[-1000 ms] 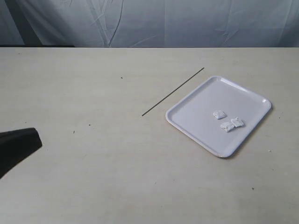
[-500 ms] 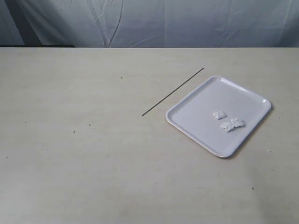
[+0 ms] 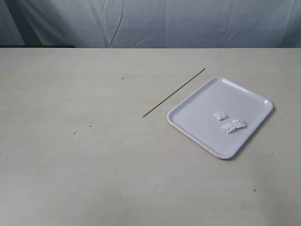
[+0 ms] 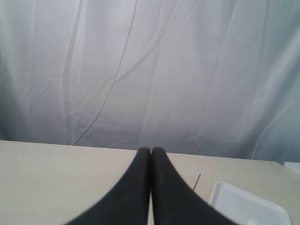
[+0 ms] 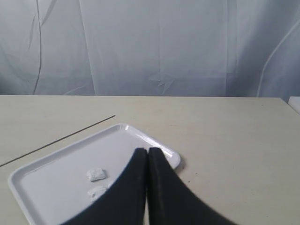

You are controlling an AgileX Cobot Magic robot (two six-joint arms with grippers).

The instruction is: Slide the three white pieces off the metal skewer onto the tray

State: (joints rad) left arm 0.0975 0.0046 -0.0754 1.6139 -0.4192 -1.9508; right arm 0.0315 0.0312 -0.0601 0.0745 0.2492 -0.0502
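The white tray [image 3: 197,106] lies on the right of the table, with three white pieces [image 3: 229,122] resting loose on its floor. The bare metal skewer [image 3: 174,92] lies flat on the table just left of the tray, nothing threaded on it. Neither arm shows in the exterior view. My left gripper [image 4: 151,150] is shut and empty, with the skewer [image 4: 197,181] and a tray corner [image 4: 234,197] beyond it. My right gripper [image 5: 147,150] is shut and empty above the tray [image 5: 56,164]; two pieces [image 5: 96,175] show beside it, the third is hidden.
A pale cloth backdrop [image 3: 150,23] hangs behind the beige table [image 3: 84,155]. A few dark specks mark the tabletop.
The dark arm at the exterior view's left edge one second ago has withdrawn out of sight. Skewer, tray and pieces have not moved.
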